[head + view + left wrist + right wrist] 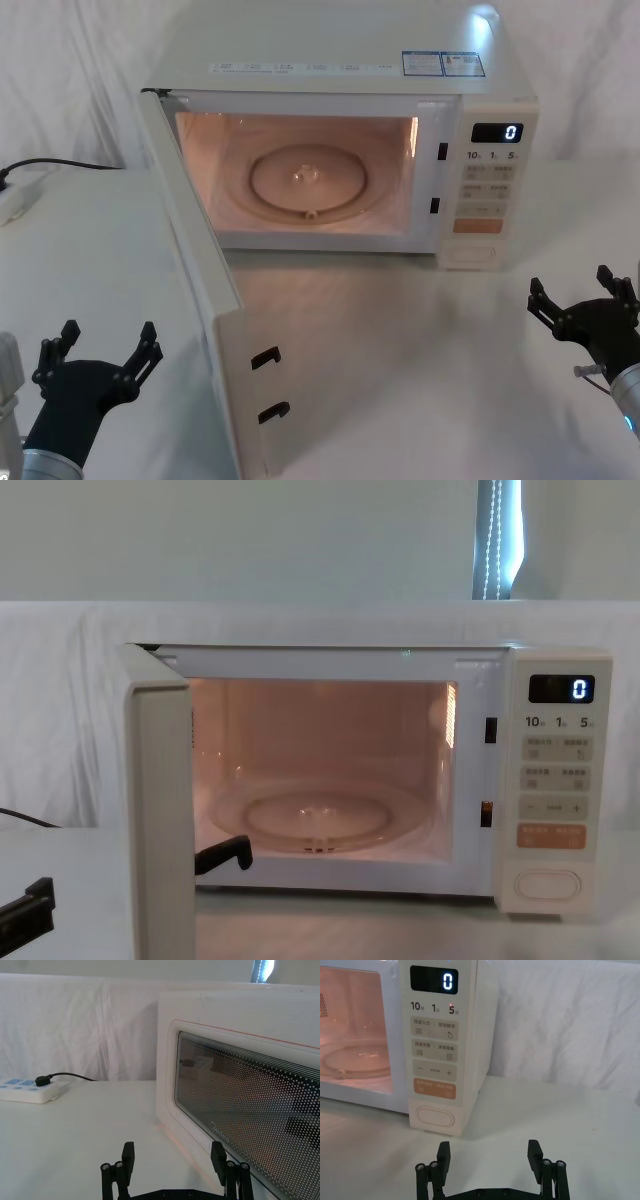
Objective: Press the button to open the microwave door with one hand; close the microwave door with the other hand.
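Note:
The microwave door stands wide open, swung out toward me on the left, and the lit cavity is exposed. In the left wrist view the door's outer face and dark window lie just right of my left gripper. That left gripper is open, low on the table beside the door and not touching it. The wide cream button sits at the bottom of the control panel. My right gripper is open on the table, right of the panel and short of the button.
A white power strip with a black cable lies at the far left of the table. A glass turntable lies inside the cavity. The display reads 0. White cloth hangs behind the table.

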`<action>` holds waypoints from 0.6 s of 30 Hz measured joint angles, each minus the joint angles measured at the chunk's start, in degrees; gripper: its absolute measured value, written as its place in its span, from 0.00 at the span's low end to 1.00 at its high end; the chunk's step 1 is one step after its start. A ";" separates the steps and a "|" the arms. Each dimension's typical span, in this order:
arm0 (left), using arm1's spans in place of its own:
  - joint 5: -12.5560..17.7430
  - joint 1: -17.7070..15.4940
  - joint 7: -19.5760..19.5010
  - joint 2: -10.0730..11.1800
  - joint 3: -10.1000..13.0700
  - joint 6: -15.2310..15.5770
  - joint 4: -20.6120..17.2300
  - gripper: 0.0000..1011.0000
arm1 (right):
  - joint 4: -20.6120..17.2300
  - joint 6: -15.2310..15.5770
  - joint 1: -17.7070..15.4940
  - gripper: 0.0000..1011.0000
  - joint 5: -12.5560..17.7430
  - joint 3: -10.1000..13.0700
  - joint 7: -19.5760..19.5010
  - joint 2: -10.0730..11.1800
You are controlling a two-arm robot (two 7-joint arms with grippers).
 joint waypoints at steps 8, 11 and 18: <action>0.00 0.00 0.00 0.00 0.00 0.00 0.00 0.99 | 0.00 0.00 0.00 0.99 0.00 0.00 0.00 0.00; 0.00 0.00 0.00 0.00 0.00 0.00 0.00 0.99 | 0.00 0.00 0.00 0.99 0.00 0.00 0.00 0.00; 0.00 0.00 0.00 0.00 0.00 0.00 0.00 0.99 | 0.00 0.00 0.00 0.99 0.00 0.00 0.00 0.00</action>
